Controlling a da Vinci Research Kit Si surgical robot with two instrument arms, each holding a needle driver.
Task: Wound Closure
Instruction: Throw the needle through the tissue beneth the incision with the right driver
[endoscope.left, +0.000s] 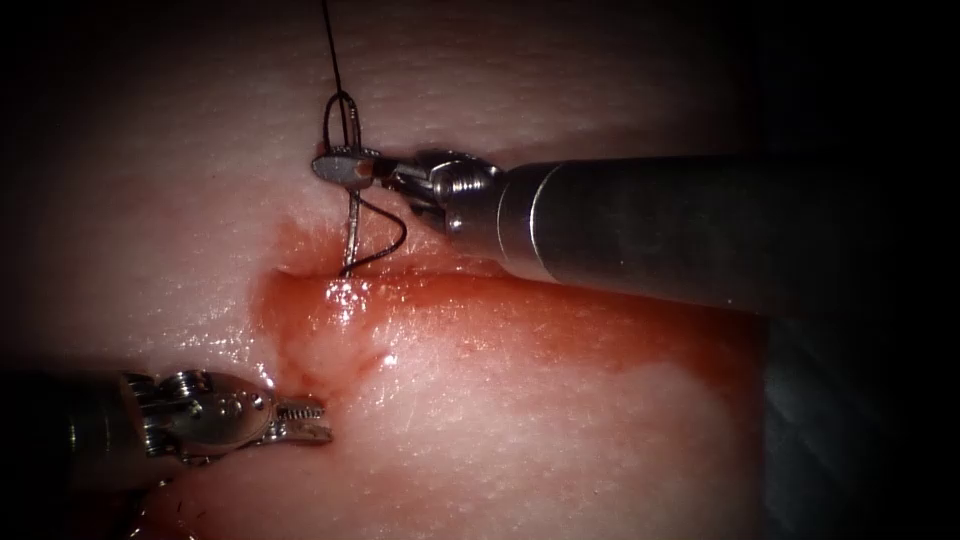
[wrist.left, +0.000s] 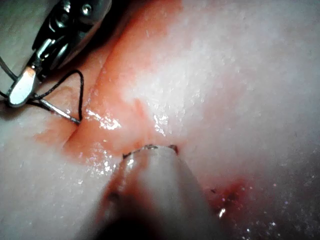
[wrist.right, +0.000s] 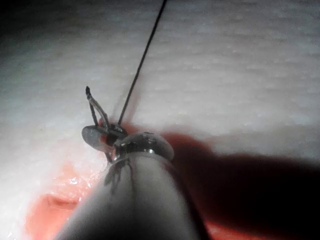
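Curved steel needle (endoscope.left: 352, 215) stands near upright at upper centre, its lower end in the pale tissue (endoscope.left: 560, 420) at the cut's (endoscope.left: 420, 275) red-wet edge, dark thread (endoscope.left: 385, 225) looping beside.

Red fluid (endoscope.left: 300, 312) lies pooled, glistening in spots.

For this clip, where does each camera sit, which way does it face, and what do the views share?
Endoscope: above and in front of the cut; shows right claw gripping the needle, left claw holding nothing.
Left wrist: looks along the left shaft at the tissue.
Right wrist: along its own shaft to the right claw.
Shared: needle, thread, right claw.
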